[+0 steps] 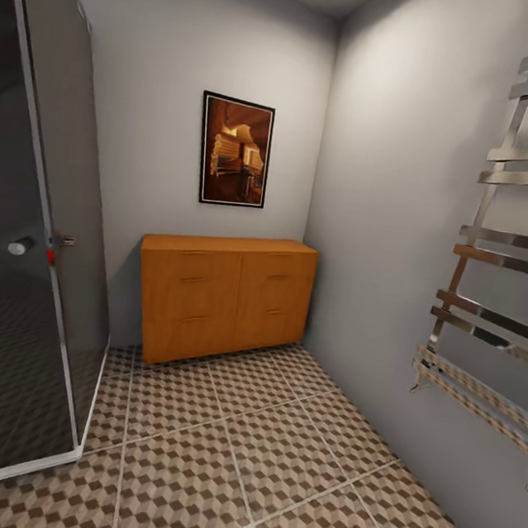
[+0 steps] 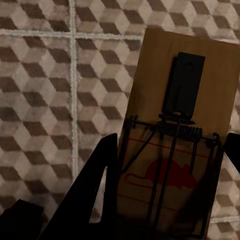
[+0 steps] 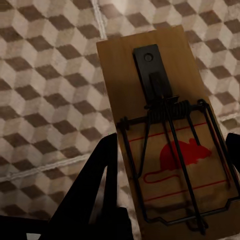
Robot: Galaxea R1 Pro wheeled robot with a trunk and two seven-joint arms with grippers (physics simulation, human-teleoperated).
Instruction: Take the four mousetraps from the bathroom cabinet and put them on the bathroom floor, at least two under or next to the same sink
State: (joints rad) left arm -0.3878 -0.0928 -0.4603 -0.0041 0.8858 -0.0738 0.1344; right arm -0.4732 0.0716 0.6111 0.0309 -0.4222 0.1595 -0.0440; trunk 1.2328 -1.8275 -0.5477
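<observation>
I see open bathroom floor (image 1: 271,465) across the lower frame, bounded by a glass shower stall (image 1: 22,265) at left and a towel rail (image 1: 505,271) at right. The cabinet (image 1: 226,297) stands at centre, drawers closed. My left gripper (image 2: 170,170) clamps one mousetrap (image 2: 185,135); my right gripper (image 3: 172,170) clamps another mousetrap (image 3: 170,140), red mouse mark showing.

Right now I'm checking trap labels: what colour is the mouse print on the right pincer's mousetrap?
Red, on the tan mousetrap; clearest in the right wrist view.
</observation>
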